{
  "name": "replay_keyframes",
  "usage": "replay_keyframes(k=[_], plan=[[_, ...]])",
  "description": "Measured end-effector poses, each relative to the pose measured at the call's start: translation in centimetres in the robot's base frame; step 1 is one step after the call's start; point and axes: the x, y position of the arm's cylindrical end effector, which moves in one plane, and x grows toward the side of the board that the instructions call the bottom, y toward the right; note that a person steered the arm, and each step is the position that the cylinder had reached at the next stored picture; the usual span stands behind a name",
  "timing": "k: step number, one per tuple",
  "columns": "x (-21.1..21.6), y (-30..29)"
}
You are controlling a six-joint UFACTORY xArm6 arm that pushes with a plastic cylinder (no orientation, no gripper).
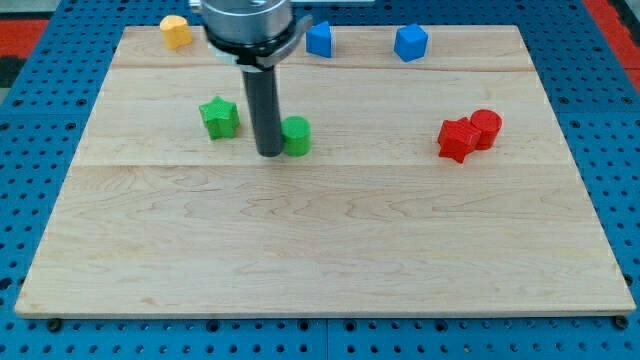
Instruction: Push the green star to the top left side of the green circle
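The green star lies on the wooden board at the view's upper left of centre. The green circle lies to its right and slightly lower. My tip stands between them, right against the circle's left side and a short way to the right of the star. The rod hides part of the circle's left edge.
A yellow block sits at the top left edge. Two blue blocks sit along the top edge. A red star and a red cylinder touch each other at the right. The board's rim borders a blue pegboard.
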Motion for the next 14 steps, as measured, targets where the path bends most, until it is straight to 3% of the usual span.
replay_keyframes(k=[1,2,3,4,6,8,10,11,12,13,14], plan=[[0.3,0.1],[4.6,-4.5],[6.6,-15.3],[1.9,-20.9],[-4.2,-17.1],[-4.2,-5.8],[-4.8,-6.2],[-6.2,-9.7],[-6.6,-9.3],[-9.6,-5.7],[-6.2,-6.9]])
